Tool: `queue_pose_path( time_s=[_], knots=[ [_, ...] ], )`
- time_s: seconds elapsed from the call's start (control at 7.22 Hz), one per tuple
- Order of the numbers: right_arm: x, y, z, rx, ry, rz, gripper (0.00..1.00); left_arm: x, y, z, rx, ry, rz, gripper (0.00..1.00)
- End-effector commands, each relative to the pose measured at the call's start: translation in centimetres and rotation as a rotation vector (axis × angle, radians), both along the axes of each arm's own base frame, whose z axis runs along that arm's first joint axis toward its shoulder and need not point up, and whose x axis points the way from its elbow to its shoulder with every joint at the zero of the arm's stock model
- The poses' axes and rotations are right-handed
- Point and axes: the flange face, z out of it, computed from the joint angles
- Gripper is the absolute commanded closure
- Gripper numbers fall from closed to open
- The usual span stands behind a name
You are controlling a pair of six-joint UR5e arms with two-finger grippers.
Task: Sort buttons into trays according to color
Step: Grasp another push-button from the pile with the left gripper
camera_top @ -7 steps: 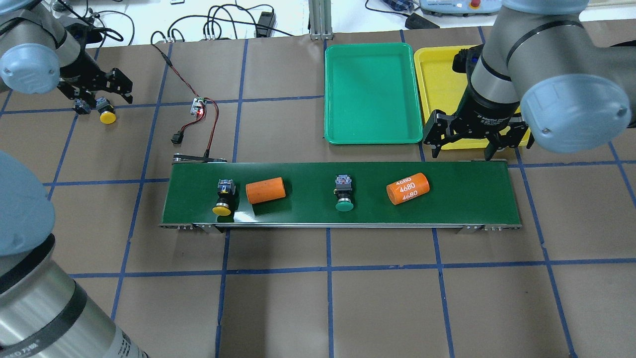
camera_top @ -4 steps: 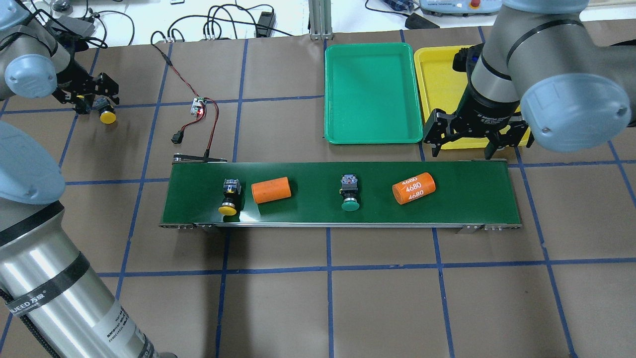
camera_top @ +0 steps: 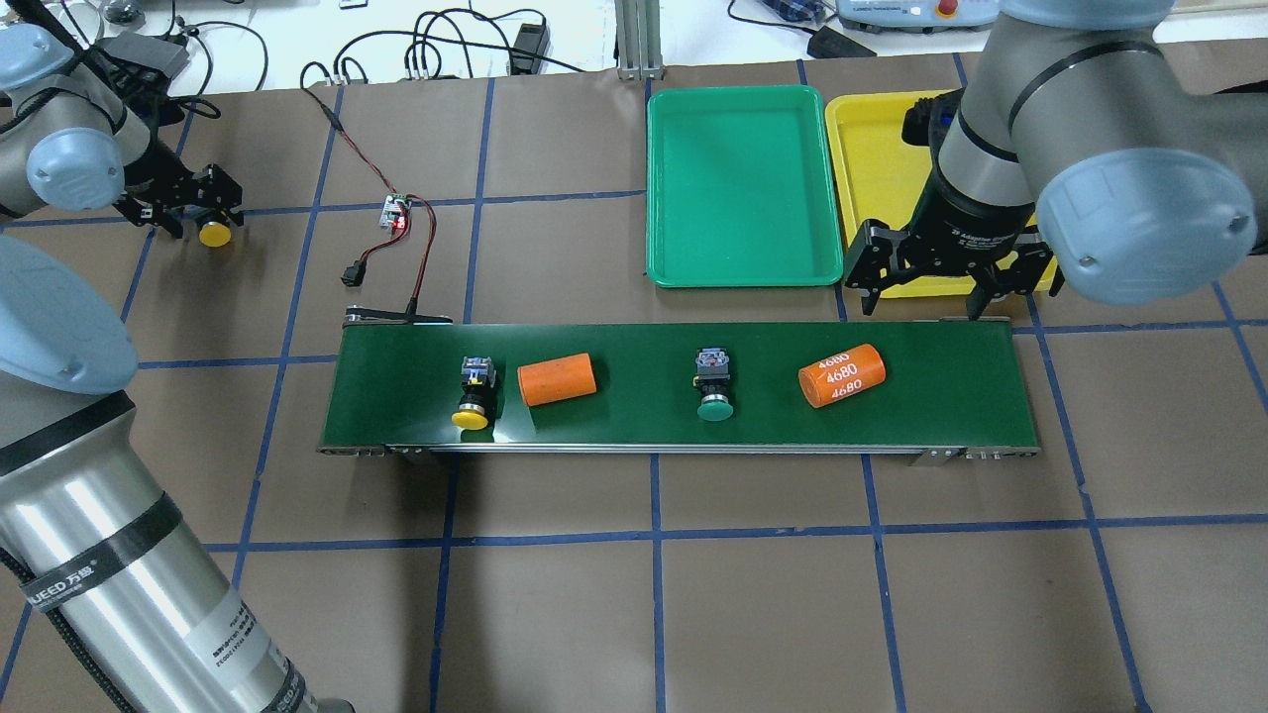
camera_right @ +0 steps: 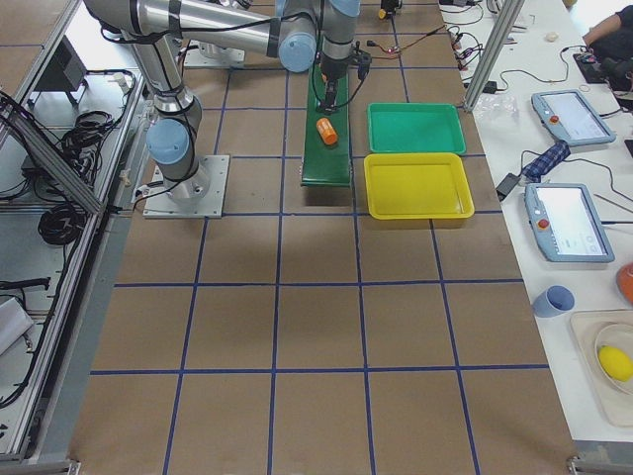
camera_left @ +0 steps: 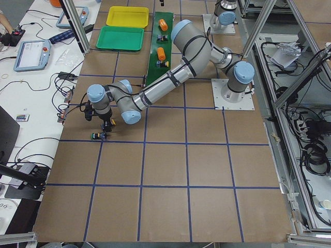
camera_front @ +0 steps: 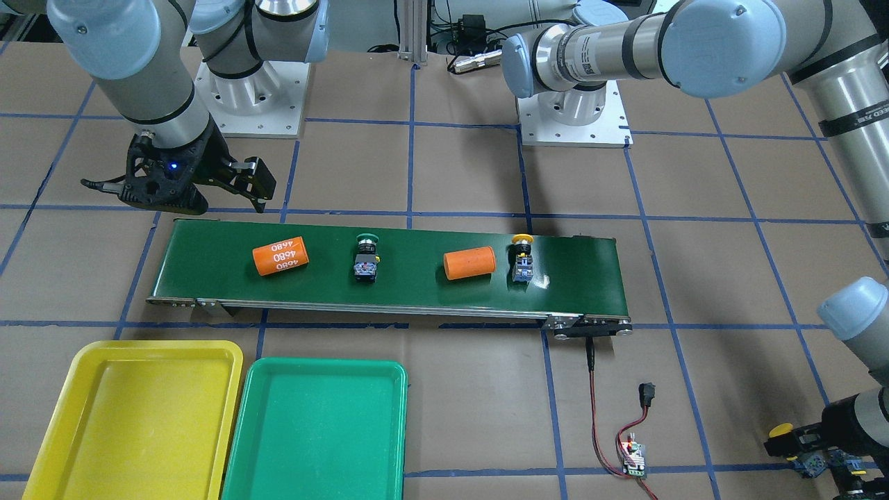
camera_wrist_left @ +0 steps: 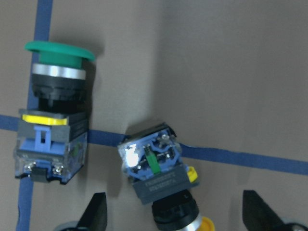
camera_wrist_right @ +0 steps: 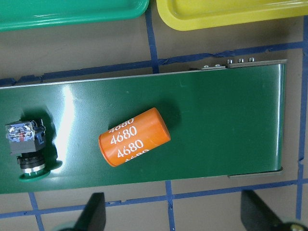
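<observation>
On the dark green belt (camera_top: 941, 396) lie a yellow-capped button (camera_top: 473, 394) and a green-capped button (camera_top: 713, 386). At the table's far left a second yellow button (camera_top: 214, 235) lies between the fingers of my open left gripper (camera_top: 193, 216). The left wrist view shows that yellow button (camera_wrist_left: 161, 180) untouched, with another green button (camera_wrist_left: 55, 110) lying beside it. My right gripper (camera_top: 921, 299) hangs open over the belt's far edge, next to the yellow tray (camera_top: 872, 158). The green tray (camera_top: 743, 183) and the yellow tray hold nothing.
Two orange cylinders lie on the belt: a plain one (camera_top: 557, 378) beside the yellow button and one marked 4680 (camera_top: 841, 374) below the right gripper. A small circuit board with red and black wires (camera_top: 396, 213) lies behind the belt's left end.
The buttons and cylinders on the belt have shifted to the right. My left arm has swung and the gripper has settled over the yellow button. The right arm has not moved.
</observation>
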Motion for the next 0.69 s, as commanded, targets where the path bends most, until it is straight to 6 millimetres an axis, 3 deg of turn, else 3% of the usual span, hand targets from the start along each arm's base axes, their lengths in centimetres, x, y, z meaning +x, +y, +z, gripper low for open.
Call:
queue_pose_path(
  time_s=[0.0,0.14,0.28,0.42,0.55],
  knots=[
    [-0.1,0.0,-0.1,0.000,0.003,-0.050,0.00,0.1,0.2,0.0,-0.010,0.041,0.011,1.00],
    [0.1,0.0,-0.4,0.006,-0.008,-0.063,0.00,-1.0,0.5,0.7,0.007,0.050,0.004,1.00],
    [0.1,-0.2,-0.8,0.014,-0.009,-0.064,0.00,-2.1,1.9,2.7,0.066,0.085,0.004,1.00],
    [0.1,-0.1,-0.9,0.016,-0.008,-0.065,0.00,-5.6,4.7,5.3,0.102,0.098,-0.020,1.00],
    [0.2,-0.5,-1.3,0.025,-0.011,-0.064,0.00,-12.9,8.9,6.8,0.143,0.111,-0.061,1.00]
  ],
)
